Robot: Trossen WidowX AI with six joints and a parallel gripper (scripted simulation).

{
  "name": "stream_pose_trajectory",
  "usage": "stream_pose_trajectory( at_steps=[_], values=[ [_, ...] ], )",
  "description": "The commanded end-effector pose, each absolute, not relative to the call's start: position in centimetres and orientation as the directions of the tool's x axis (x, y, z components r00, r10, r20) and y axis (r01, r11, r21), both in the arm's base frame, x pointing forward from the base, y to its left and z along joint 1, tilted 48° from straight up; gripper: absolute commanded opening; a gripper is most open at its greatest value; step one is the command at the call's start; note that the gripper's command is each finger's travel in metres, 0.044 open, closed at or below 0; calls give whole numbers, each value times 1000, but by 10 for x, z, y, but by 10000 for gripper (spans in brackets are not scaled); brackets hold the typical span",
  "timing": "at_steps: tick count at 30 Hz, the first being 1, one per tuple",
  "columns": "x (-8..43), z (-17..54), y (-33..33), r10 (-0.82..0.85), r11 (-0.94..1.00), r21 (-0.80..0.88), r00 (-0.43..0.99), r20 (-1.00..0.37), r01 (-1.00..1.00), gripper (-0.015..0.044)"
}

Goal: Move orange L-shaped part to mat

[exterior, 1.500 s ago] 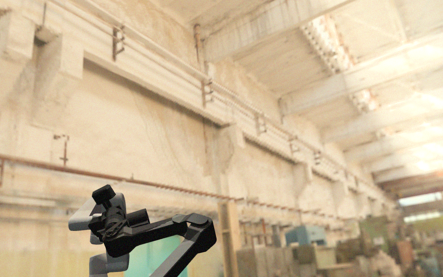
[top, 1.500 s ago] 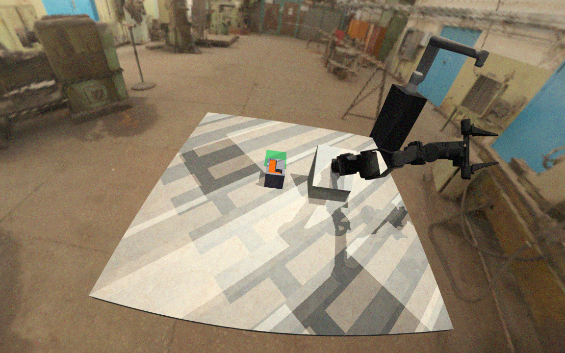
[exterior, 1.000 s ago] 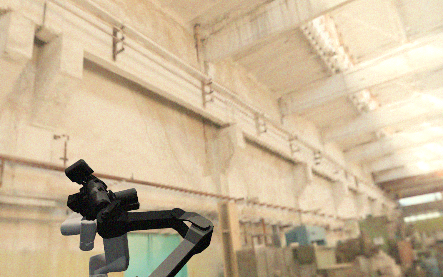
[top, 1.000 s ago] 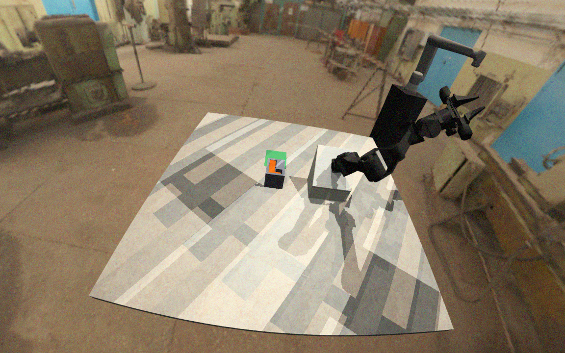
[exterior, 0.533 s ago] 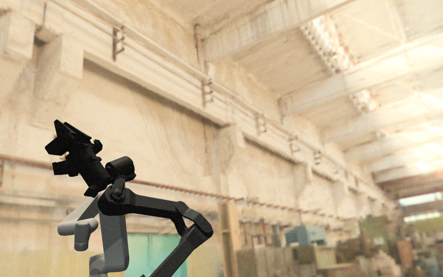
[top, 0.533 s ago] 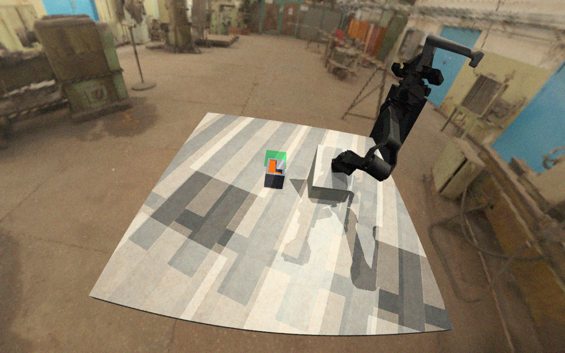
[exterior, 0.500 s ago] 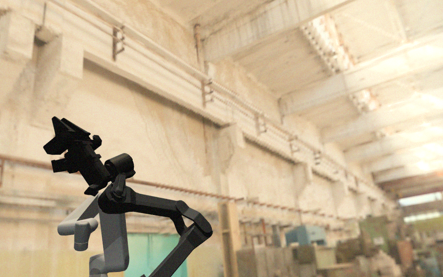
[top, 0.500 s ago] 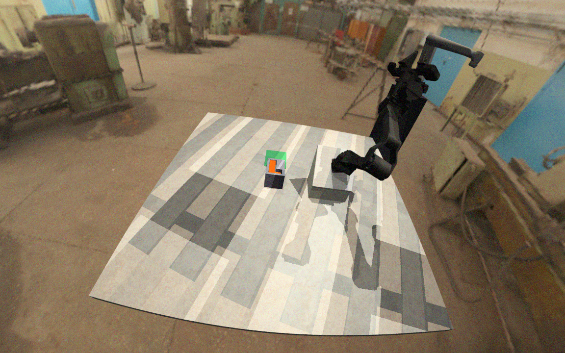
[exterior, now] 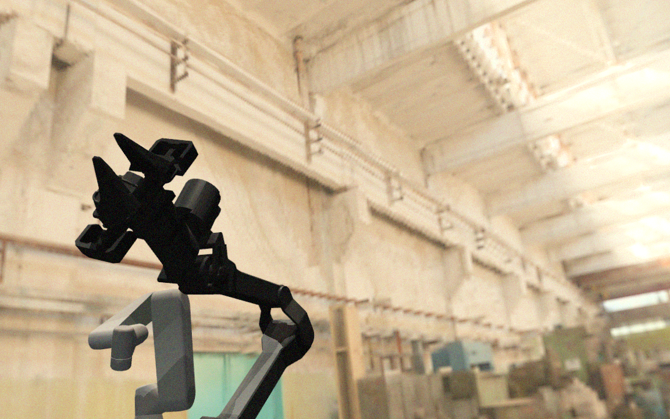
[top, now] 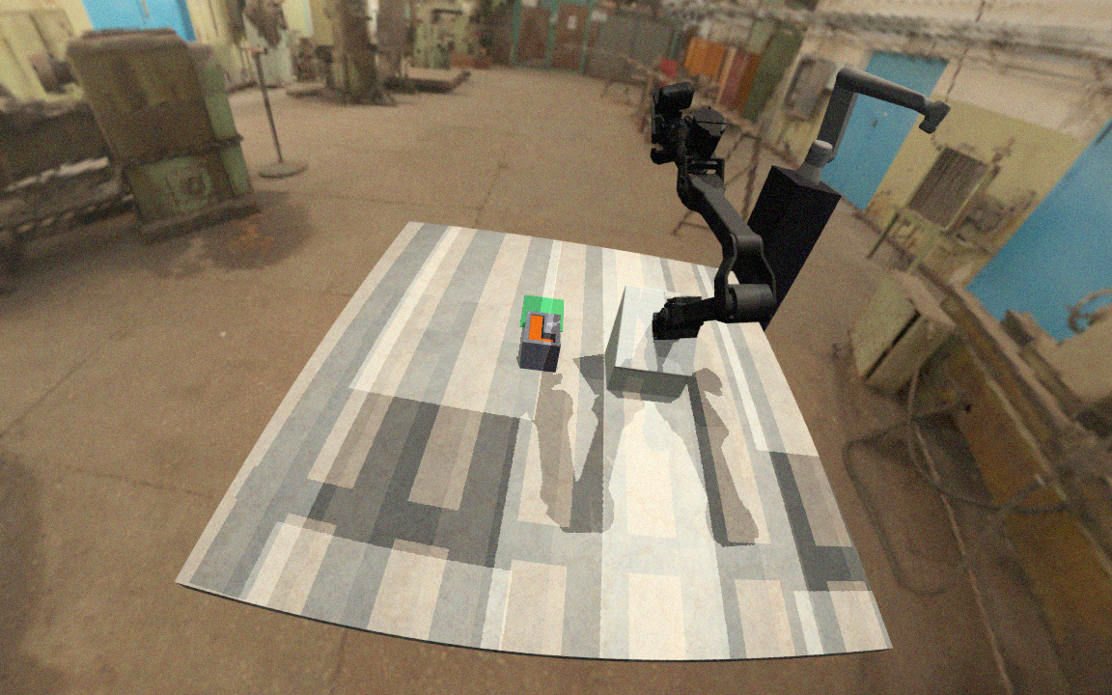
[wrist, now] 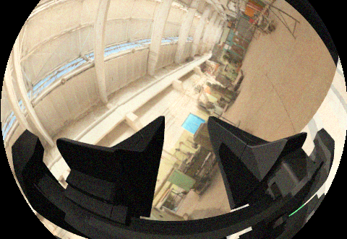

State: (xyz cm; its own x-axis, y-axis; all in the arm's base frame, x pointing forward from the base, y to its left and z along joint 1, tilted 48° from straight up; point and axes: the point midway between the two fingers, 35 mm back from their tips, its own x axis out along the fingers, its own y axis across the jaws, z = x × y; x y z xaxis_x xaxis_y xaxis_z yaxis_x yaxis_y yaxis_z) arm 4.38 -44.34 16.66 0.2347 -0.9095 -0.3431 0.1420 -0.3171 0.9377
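The orange L-shaped part (top: 535, 327) lies in the pocket in the top of the grey tray (top: 539, 356); it looks level, though it is small in this view. The green mat (top: 542, 304) lies beside the tray, on its far side, and a thin green sliver of the mat (wrist: 297, 210) shows at the lower right of the wrist view. My gripper (exterior: 106, 146) (wrist: 186, 120) is partly open with nothing between its fingers. It is raised high in the air, well away from the part and the tray, and points away from the table. In the top view its fingertips are hard to make out.
A pale box-shaped base (top: 648, 380) stands under my arm, to the right of the tray. A tall black pedestal (top: 793, 220) with a grey bent arm (top: 838, 107) (exterior: 173, 349) stands behind it. The striped table top (top: 422, 596) carries long arm shadows.
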Motion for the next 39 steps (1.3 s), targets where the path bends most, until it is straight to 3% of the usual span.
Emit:
stream_pose_trajectory(
  at_steps=[1, 6, 11, 17, 22, 26, 39],
  values=[
    [108, 127, -423, -774, -339, 844, 386, -502, 416, 180],
    [194, 78, -364, -464, -138, 677, 557, -689, 722, 180],
    [255, 42, -281, -84, 223, 565, 593, -801, 794, 180],
    [290, 22, -166, 357, 597, 575, 456, -815, 559, 180],
    [292, 25, -71, 651, 694, 690, 228, -724, 206, 180],
    [288, 31, -38, 732, 665, 743, 128, -669, 74, 180],
    [297, -18, 17, 735, 663, 745, 129, -666, 73, 180]
  ],
)
